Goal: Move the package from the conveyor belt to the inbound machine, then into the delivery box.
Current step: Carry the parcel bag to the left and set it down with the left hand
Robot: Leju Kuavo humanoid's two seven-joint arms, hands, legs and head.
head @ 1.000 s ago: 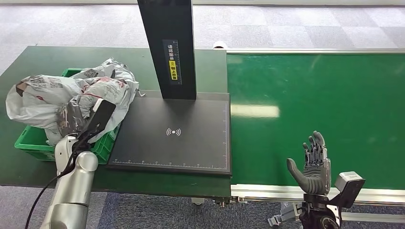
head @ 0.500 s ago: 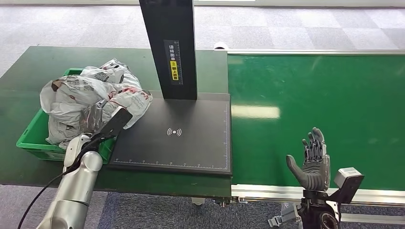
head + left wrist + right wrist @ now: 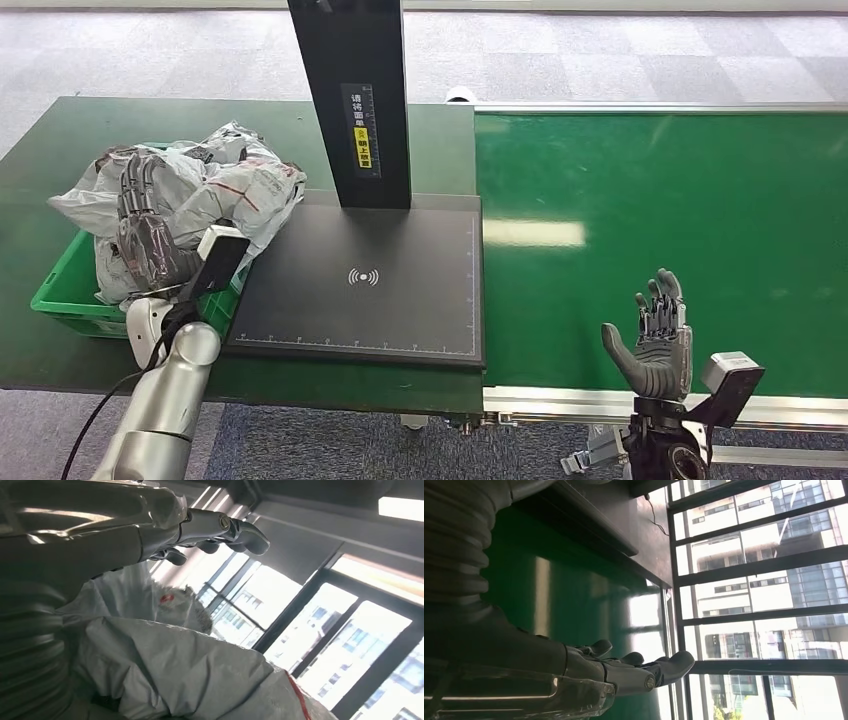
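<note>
The left robot hand [image 3: 140, 225] rests open-fingered against the package [image 3: 215, 190] heaped in the green delivery box [image 3: 62, 290]; the right robot hand [image 3: 655, 345] hovers open over the conveyor belt's [image 3: 660, 200] near edge.

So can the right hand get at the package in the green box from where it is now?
Probably not. The right hand sits open over the conveyor belt, while the package lies in the green box on the far side of the scanner plate, under the left hand.
</note>
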